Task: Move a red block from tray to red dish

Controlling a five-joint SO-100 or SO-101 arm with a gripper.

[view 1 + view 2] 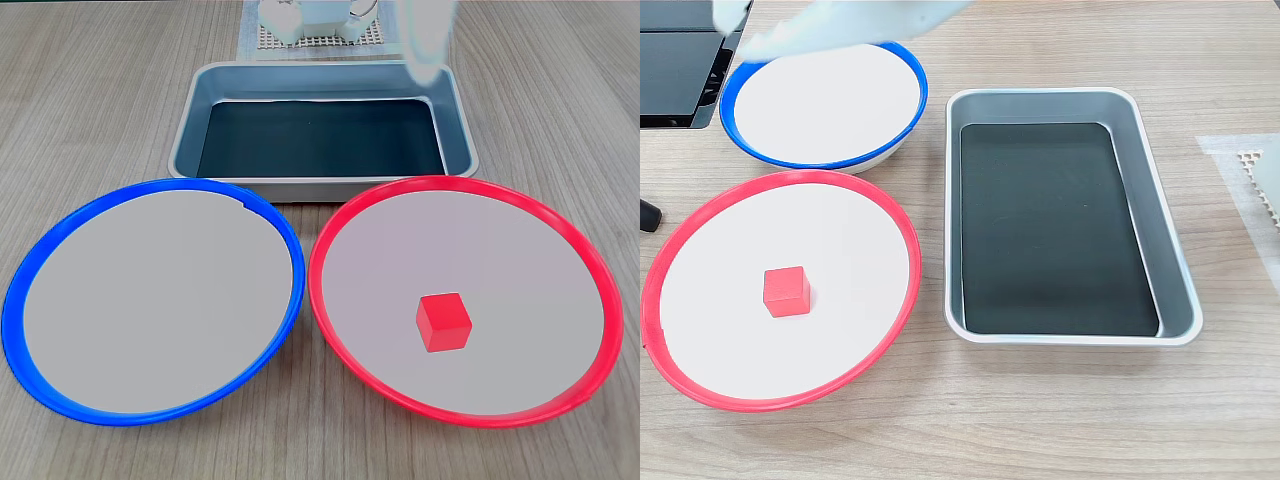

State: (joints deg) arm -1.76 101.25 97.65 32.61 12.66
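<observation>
The red block (443, 322) sits alone on the pale centre of the red dish (330, 300), clear of its rim all round (the tray (190, 110) behind shows a bare dark bottom), while a blurred white shape, perhaps the hand (428, 45), hangs over the counter's (100, 100) far edge, its spread impossible to tell.

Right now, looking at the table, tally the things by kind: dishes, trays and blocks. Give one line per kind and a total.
Dishes: 2, the red dish and the blue dish
Trays: 1, the tray
Blocks: 1, the red block, lying on the red dish
Total: 4
</observation>
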